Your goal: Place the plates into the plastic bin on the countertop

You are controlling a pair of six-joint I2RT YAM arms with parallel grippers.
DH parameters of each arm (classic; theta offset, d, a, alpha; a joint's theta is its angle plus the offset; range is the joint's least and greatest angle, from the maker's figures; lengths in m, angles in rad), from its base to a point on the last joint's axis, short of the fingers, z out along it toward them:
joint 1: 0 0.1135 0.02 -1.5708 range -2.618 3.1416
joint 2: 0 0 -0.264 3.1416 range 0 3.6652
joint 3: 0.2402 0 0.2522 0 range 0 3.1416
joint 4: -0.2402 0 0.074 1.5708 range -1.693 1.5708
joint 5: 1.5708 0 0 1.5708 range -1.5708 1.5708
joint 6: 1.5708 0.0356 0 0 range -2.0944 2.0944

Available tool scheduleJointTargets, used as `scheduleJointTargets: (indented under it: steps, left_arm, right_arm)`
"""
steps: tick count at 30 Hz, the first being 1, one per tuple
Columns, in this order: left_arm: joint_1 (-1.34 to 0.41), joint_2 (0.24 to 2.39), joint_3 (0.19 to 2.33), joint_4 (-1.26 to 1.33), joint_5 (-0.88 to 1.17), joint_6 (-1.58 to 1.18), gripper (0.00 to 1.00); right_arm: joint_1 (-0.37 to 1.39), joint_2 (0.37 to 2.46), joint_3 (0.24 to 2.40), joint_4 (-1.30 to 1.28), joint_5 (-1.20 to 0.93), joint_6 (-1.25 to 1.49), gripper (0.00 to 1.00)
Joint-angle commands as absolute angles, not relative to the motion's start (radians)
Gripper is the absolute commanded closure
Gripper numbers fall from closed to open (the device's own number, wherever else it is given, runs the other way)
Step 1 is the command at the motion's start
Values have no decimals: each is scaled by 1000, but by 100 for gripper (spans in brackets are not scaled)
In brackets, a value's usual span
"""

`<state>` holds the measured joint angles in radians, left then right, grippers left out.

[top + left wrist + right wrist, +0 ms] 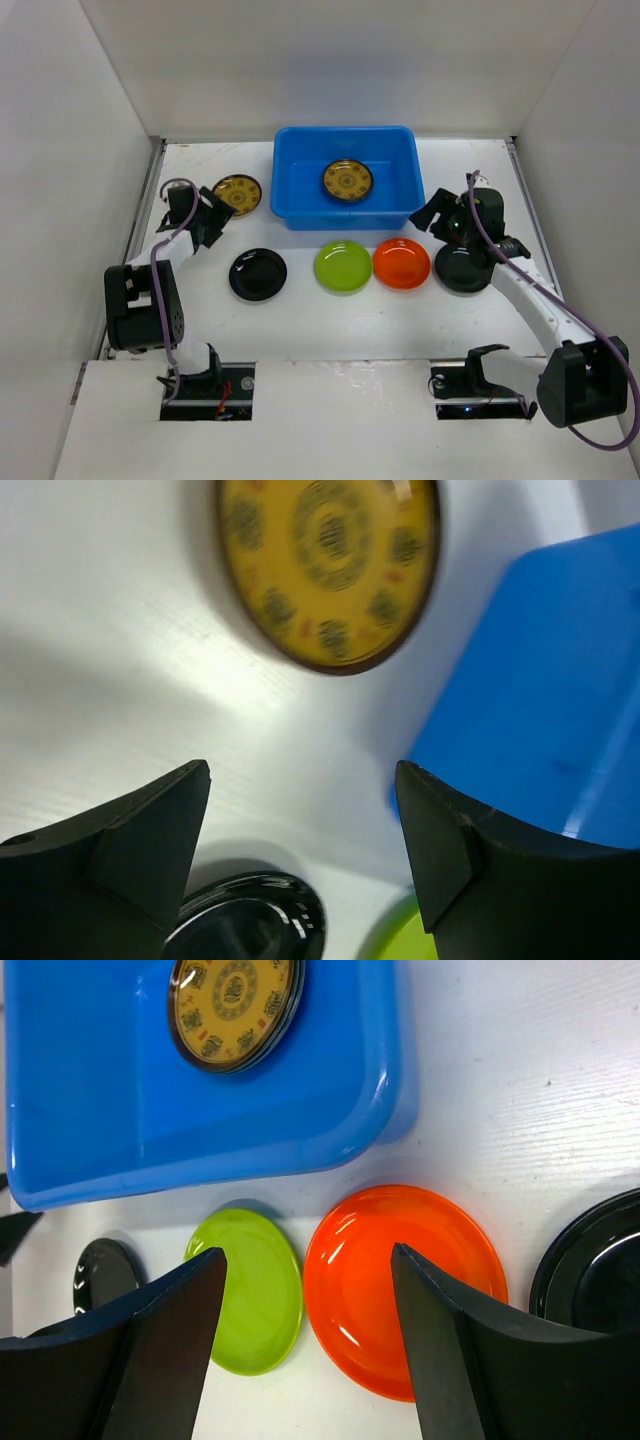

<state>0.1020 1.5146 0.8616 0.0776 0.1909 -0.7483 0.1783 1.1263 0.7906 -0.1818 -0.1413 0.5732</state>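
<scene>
**One plate binned, five outside**

Yellow plate (347, 181) lies inside bin (300, 170). Second yellow plate (238, 194) sits just left of bin. In front of bin, left to right: black plate (258, 274), green plate (343, 266), orange plate (401, 263), second black plate (463, 268). Left gripper (303, 780) and right gripper (308, 1260) are both spread and empty, one near each front corner of bin.

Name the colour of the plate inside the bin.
The plate is yellow with brown round motifs, dark-rimmed; right wrist view shows it best.
</scene>
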Motion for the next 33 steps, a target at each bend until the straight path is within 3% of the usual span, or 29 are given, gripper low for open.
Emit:
scheduleJointTargets:
  steps: [1, 8, 19, 23, 27, 33]
  left_arm:
    - [131, 1511, 830, 241, 215, -818, 29]
    - [180, 1597, 769, 385, 230, -853, 29]
    - [182, 1802, 841, 503, 239, -910, 33]
    - [180, 1882, 899, 506, 238, -919, 44]
    - [170, 1960, 966, 500, 232, -928, 64]
    - [171, 2054, 1061, 494, 224, -959, 85]
  right_arm:
    - [185, 1097, 818, -123, -160, 565, 27]
    - [185, 1062, 793, -124, -161, 568, 27]
    - [165, 963, 735, -147, -155, 575, 27]
    - [150, 934, 718, -160, -152, 577, 27]
    - [137, 907, 706, -169, -149, 578, 27]
    - [125, 902, 699, -169, -160, 578, 27]
